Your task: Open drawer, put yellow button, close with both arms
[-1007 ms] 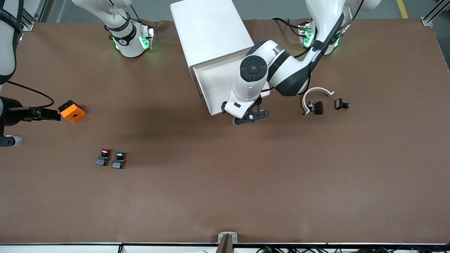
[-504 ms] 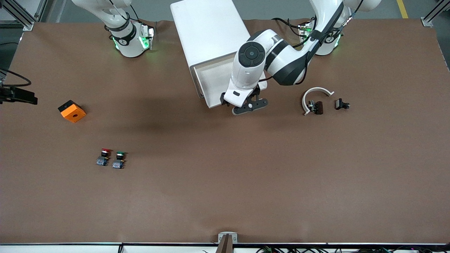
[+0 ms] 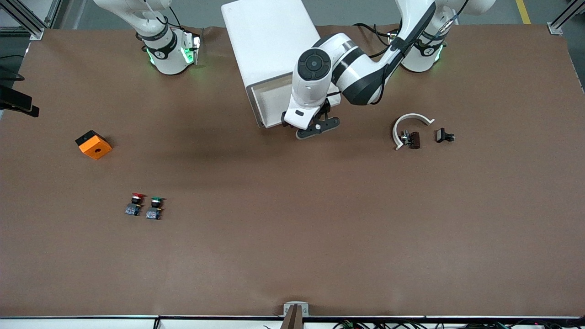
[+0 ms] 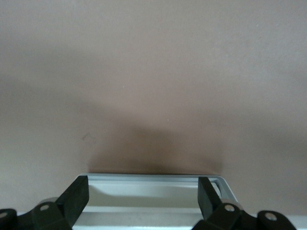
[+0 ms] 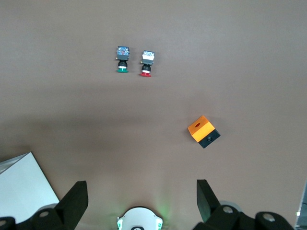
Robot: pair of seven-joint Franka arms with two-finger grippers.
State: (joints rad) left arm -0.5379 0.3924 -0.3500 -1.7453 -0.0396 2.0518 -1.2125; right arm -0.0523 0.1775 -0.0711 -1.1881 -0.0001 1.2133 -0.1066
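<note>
Up at twelve o'clock on the brown table (image 3: pixel 292 237), as the front view shows it, the top white tray drawer (image 3: pixel 268 104) stands partly pulled out of the white boxy cabinet (image 3: pixel 269 41). Its open end points toward six o'clock. The yellow button cannot be made out in any view; the left arm covers much of the tray.

The left gripper (image 3: pixel 316 128) hangs over the drawer's front edge with its jaws spread. In the left wrist view the drawer's front rim (image 4: pixel 148 178) runs across between the two black fingers (image 4: pixel 76 194).

The right gripper (image 5: pixel 141 189) is up high over the right arm's end of the table, jaws spread wide and holding nothing. Below it lie an orange box with a hole in its top (image 5: pixel 203 131) and two small pushbuttons, one red-capped (image 5: pixel 147 63) and one green-capped (image 5: pixel 123 59).

In the front view the orange box (image 3: pixel 93 145) sits at about nine o'clock. The red-capped button (image 3: pixel 135 204) and green-capped button (image 3: pixel 155 208) stand just beside each other at about eight o'clock. At about two o'clock a white curved plastic arc (image 3: pixel 411 119) lies with a small black part (image 3: pixel 412 139) touching it, and another small black part (image 3: pixel 444 135) sits near it.
</note>
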